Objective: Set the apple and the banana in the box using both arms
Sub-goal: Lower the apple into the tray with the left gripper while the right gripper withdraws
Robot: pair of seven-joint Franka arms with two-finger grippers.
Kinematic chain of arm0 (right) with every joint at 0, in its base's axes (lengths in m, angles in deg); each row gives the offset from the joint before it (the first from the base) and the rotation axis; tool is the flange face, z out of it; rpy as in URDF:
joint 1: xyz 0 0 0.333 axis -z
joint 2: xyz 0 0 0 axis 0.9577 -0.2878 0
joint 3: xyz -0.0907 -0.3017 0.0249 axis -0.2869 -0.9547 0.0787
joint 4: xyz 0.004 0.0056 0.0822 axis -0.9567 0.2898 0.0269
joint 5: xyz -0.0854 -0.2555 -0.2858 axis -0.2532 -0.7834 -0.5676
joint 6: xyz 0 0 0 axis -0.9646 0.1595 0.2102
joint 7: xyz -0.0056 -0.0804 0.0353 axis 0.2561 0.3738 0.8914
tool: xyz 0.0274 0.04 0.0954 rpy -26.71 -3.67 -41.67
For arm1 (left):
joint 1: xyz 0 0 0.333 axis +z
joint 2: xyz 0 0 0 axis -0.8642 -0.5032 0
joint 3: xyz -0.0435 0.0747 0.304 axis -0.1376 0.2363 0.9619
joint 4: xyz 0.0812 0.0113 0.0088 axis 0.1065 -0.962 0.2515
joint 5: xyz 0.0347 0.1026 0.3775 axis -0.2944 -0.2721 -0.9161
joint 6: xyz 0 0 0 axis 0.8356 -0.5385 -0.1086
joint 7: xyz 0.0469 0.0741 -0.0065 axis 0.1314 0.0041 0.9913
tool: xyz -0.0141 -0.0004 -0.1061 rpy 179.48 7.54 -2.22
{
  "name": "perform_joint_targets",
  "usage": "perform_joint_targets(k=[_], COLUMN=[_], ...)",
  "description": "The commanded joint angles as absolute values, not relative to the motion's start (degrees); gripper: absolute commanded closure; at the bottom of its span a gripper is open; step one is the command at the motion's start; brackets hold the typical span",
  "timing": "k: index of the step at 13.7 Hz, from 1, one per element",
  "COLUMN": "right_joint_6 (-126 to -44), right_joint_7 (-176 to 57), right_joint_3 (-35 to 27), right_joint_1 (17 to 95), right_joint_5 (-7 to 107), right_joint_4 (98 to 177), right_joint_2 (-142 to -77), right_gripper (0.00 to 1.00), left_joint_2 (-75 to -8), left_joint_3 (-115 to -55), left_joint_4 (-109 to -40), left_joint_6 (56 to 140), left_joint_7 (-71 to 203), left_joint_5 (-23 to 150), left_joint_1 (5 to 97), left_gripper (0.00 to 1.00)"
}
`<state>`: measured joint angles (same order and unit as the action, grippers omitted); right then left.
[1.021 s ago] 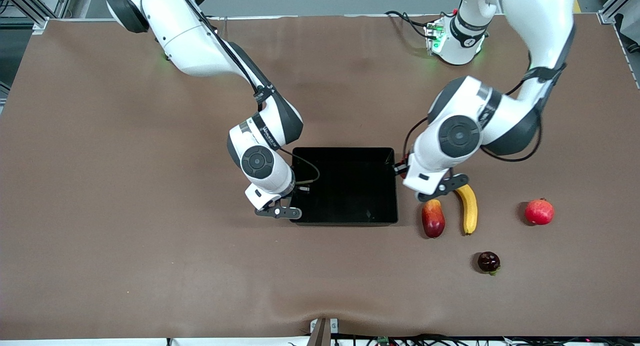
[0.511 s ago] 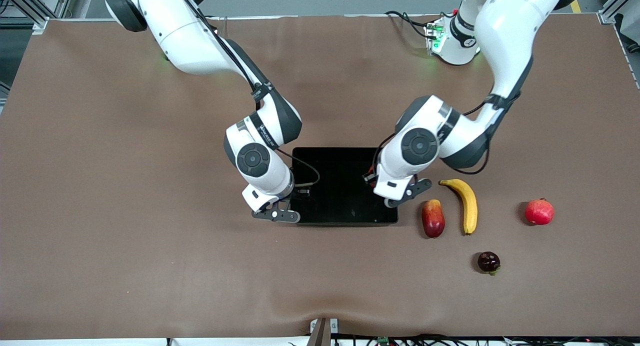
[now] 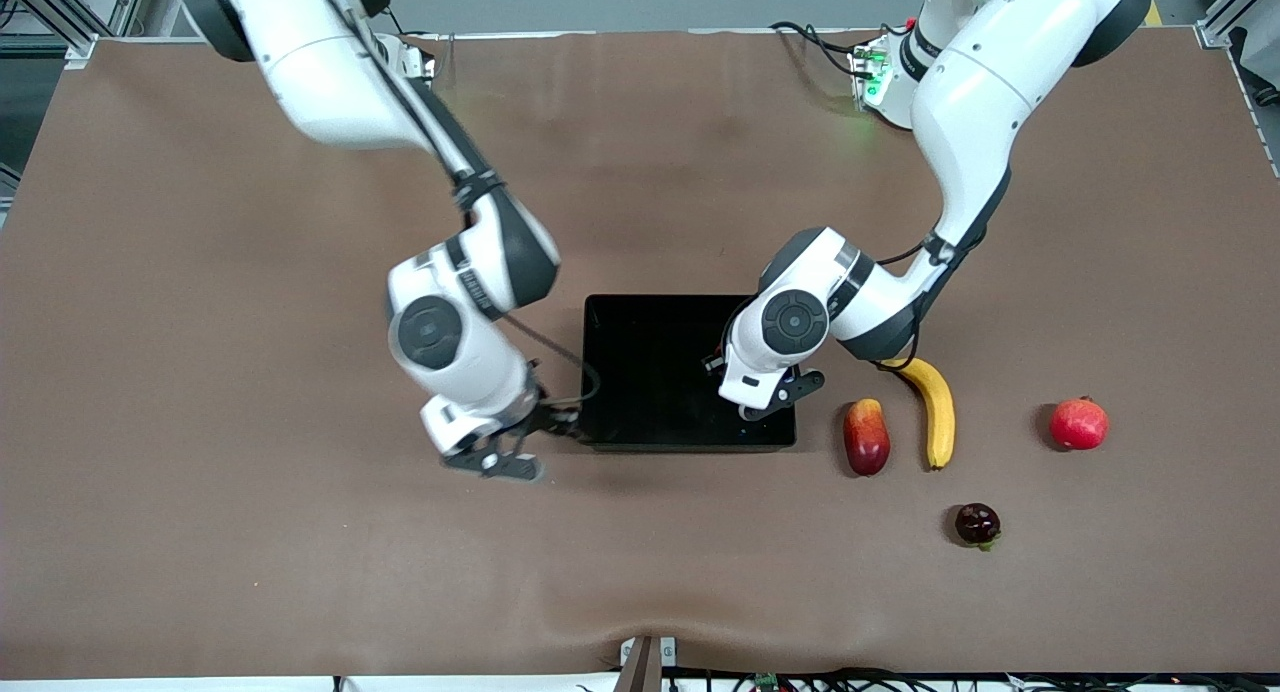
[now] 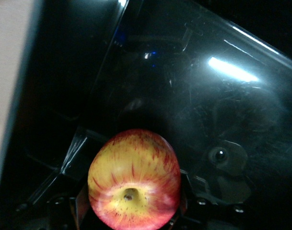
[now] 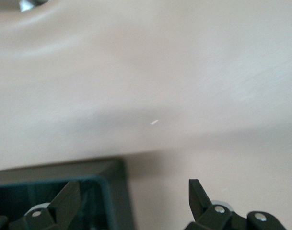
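No text, label, brand or number can be read on anything here.

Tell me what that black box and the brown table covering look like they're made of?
The box looks like glossy hard plastic: in the left wrist view its floor mirrors lights and shows fine scratches. The table covering looks like a matte brown mat, maybe rubber or vinyl: no shine, and it ripples near the front edge. Neither is certain from looks alone.

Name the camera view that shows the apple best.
The left wrist view: the apple is large in its lower middle, held in the left end effector over the box. In the front view the arm hides it; the right wrist view misses it.
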<state>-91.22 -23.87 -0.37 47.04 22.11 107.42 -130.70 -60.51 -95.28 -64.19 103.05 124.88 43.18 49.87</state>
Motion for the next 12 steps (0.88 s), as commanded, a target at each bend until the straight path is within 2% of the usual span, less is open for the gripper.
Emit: perform_joint_targets(k=[1, 2, 3, 7, 9, 12], right_joint_6=[-88.0, -87.9, -87.9, -85.8, -82.2, -81.7], right_joint_7=[-33.0, -36.4, -38.9, -46.5, -51.0, -55.4], right_joint_3=[0.4, 0.4, 0.4, 0.4, 0.4, 0.4], right_joint_1=[52.8, 54.4, 55.9, 61.0, 63.4, 65.4], right_joint_5=[22.6, 22.6, 22.6, 22.2, 22.2, 22.2], right_joint_4=[107.3, 107.5, 107.7, 110.3, 111.0, 116.0], right_joint_2=[-129.8, -129.7, -129.4, -127.5, -126.5, -123.1], right_gripper=[0.0, 0.0, 0.0, 0.0, 0.0, 0.0], left_joint_2=[-62.1, -62.1, -62.0, -58.2, -53.2, -48.5], left_joint_3=[-95.1, -95.1, -95.1, -95.3, -95.3, -95.7], left_joint_4=[-63.4, -63.4, -63.5, -63.2, -61.6, -57.5], left_joint_6=[103.7, 104.0, 104.0, 103.0, 99.1, 91.1], left_joint_7=[125.7, 125.7, 125.7, 125.8, 125.3, 122.8], left_joint_5=[41.9, 41.7, 40.8, 39.9, 40.1, 40.6], left_joint_1=[49.3, 49.3, 49.4, 50.3, 50.9, 55.9], left_gripper=[0.63, 0.4, 0.0, 0.0, 0.0, 0.0])
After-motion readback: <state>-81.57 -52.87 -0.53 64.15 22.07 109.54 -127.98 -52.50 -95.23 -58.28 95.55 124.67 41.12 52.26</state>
